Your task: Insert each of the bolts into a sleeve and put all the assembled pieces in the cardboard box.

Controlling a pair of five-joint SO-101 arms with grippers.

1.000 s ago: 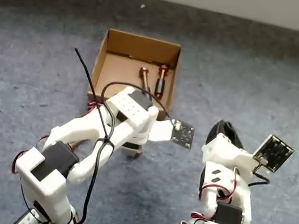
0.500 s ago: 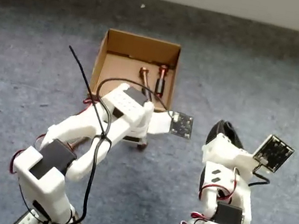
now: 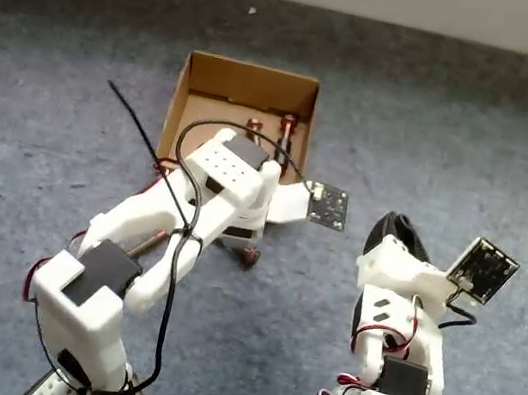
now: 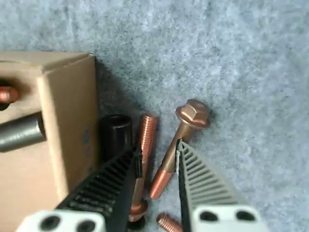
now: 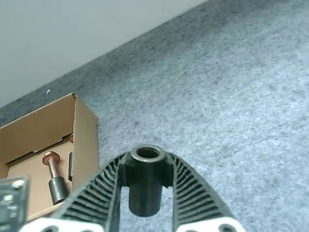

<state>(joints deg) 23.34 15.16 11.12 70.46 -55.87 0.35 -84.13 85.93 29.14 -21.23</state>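
Sleeve [image 5: 145, 193], black, cylindrical, in ribbed right claw [image 5: 146, 166]

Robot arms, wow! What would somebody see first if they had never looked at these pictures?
Probably the black sleeve pinched between the fingers of the right gripper, with grey carpet behind it. Next come the shiny copper bolts lying on the carpet beside the cardboard box, with the left gripper open just over them.
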